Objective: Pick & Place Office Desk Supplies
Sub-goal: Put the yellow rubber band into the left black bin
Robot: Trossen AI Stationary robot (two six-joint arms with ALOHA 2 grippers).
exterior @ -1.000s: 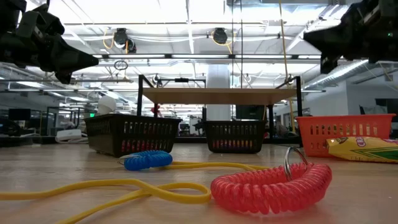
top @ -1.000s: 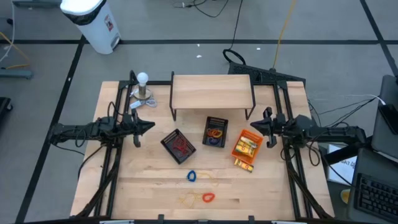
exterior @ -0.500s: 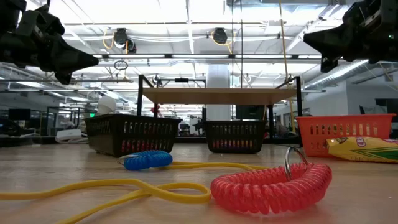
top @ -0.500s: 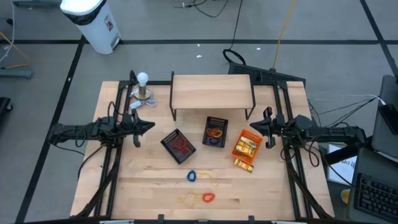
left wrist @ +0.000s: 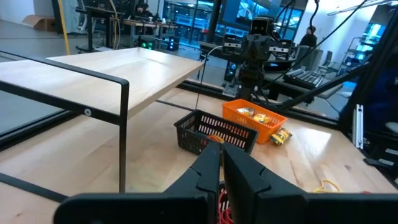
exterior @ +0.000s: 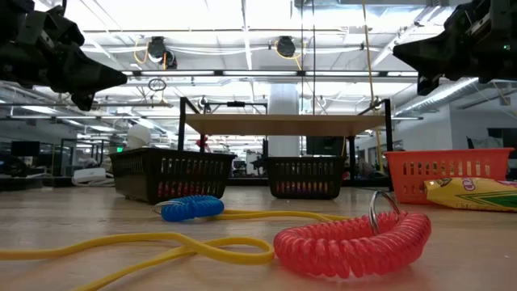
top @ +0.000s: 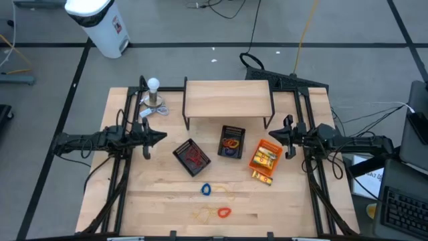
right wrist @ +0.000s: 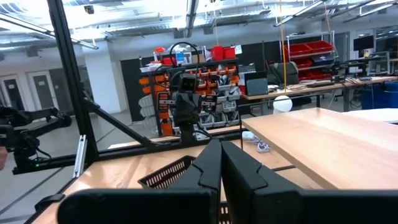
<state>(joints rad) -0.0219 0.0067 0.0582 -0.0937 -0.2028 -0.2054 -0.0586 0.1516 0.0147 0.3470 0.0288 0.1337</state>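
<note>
Coils point(top: 223, 212) lay loose on table point(top: 301, 201); left gripper point(top: 159, 136), right gripper point(top: 274, 136) hovered shut, empty. Next: open wide, probably descend straight over red coil.

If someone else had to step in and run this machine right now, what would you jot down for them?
Left gripper: shut, empty, raised over the table's left side.
Right gripper: shut, empty, raised on the right.
Already in trays: red bands in the left black mesh tray, orange and red loops in the middle black tray, yellow packets in the orange tray.
Still loose on the table: blue coil, red coil, yellow bands near the front edge, and a yellow packet just outside the orange tray.
Neither arm is reaching for anything yet.
</note>
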